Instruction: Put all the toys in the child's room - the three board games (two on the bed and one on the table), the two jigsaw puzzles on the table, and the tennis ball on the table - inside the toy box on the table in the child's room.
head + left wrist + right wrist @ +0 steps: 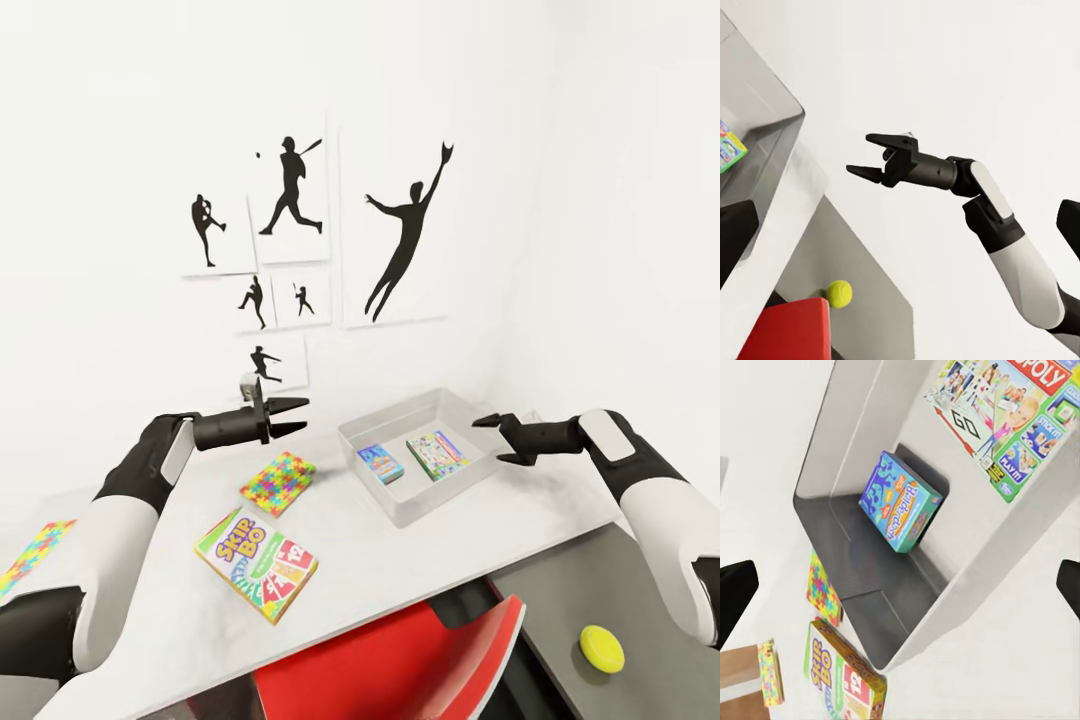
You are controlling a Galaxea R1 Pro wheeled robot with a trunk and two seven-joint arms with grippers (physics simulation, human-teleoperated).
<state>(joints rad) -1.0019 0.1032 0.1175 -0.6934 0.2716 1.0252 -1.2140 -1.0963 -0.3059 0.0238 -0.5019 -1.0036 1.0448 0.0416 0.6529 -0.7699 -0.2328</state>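
Head view: grey toy box (470, 478) at one o'clock holds blue game (381, 464) and Monopoly (438, 453); Skip-Bo (256, 564), puzzle (279, 483) lie on table (400, 560); left gripper (288, 416), right gripper (487, 438) spread, empty; left wrist: tennis ball (838, 293); right wrist: second puzzle (769, 673), seemingly cut off.

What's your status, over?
Left tool and right tool open, empty, above table. Two games in toy box; Skip-Bo, two puzzles, ball still out. Nothing blocking.

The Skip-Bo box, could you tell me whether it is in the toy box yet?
Out. The Skip-Bo box lies flat on the table, outside the toy box, which holds the blue game and the Monopoly.
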